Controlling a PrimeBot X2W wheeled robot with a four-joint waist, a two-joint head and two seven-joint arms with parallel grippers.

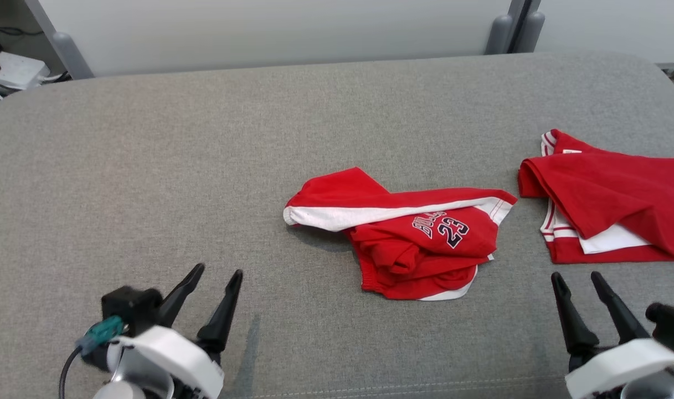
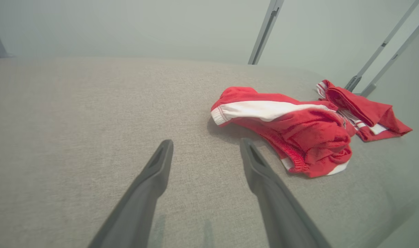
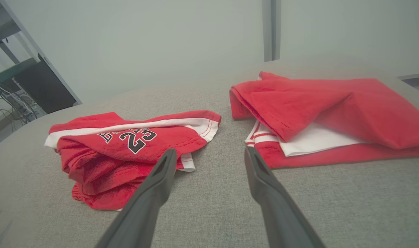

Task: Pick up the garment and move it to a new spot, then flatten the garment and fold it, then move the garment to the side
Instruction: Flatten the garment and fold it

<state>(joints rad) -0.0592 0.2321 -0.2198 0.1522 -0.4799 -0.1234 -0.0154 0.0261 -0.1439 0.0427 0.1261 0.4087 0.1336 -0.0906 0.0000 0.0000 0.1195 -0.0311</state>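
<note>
A crumpled red garment (image 1: 414, 235) with white trim and the number 23 lies bunched in the middle of the grey cushioned surface (image 1: 204, 166); it also appears in the left wrist view (image 2: 292, 131) and the right wrist view (image 3: 126, 148). My left gripper (image 1: 217, 272) is moving, open, at the lower left, well short of the garment, its fingers (image 2: 154, 172) empty. My right gripper (image 1: 577, 276) is moving, open, at the lower right, near the garment's right side, with nothing between its fingers (image 3: 161, 175).
A second red and white garment (image 1: 608, 205), loosely folded, lies at the right edge of the surface, also in the right wrist view (image 3: 326, 117). A pale wall and grey posts (image 1: 514, 27) stand behind. Cables and equipment (image 1: 4, 66) sit at the far left.
</note>
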